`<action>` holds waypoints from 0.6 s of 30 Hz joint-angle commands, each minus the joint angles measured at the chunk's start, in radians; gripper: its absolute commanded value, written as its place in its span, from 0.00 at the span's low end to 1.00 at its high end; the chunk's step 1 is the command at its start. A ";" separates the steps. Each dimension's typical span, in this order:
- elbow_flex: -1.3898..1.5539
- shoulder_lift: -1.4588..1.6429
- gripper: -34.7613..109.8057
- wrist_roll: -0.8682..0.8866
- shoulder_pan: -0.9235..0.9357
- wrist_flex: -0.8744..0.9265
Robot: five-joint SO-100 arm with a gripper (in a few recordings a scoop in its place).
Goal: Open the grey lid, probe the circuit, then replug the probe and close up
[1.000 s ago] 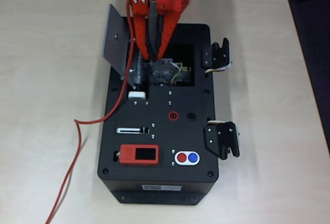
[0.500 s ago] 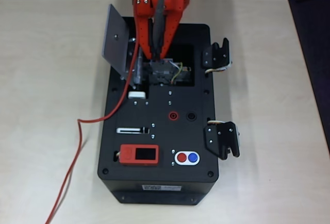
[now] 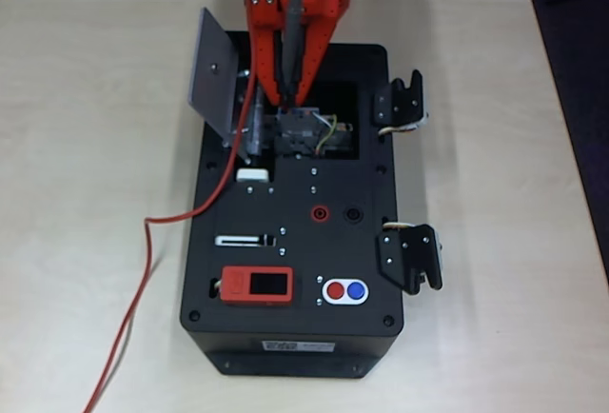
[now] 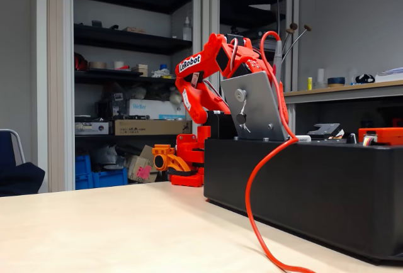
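The grey lid (image 3: 213, 72) stands swung open at the left of the black box's (image 3: 362, 185) opening; in the fixed view the lid (image 4: 252, 106) is upright with its knob facing the camera. My red gripper (image 3: 285, 101) reaches down from the top edge, shut on the probe (image 3: 295, 37), a slim grey rod. The probe's tip points into the opening at the circuit (image 3: 306, 133). Its red cable (image 3: 147, 232) runs down the box's left side and across the table. In the fixed view the arm (image 4: 208, 78) stands behind the lid and the cable (image 4: 255, 185) hangs over the box's front.
The box top carries a red unit with a dark screen (image 3: 257, 285), red and blue buttons (image 3: 344, 290), a red socket (image 3: 321, 213) and a black socket (image 3: 353, 213). Two black latches (image 3: 400, 104) (image 3: 411, 257) stick out on its right. Bare table (image 3: 86, 147) lies around the box.
The probe's upper end has swung to the right and towards the top of the picture, with the gripper turning along with it. The tip stays at the opening. The lid has not moved.
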 commanded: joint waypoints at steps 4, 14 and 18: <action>-0.089 -0.014 0.24 0.014 0.008 0.080; -0.370 -0.146 0.24 0.015 -0.006 0.233; -0.446 -0.189 0.24 0.023 -0.017 0.245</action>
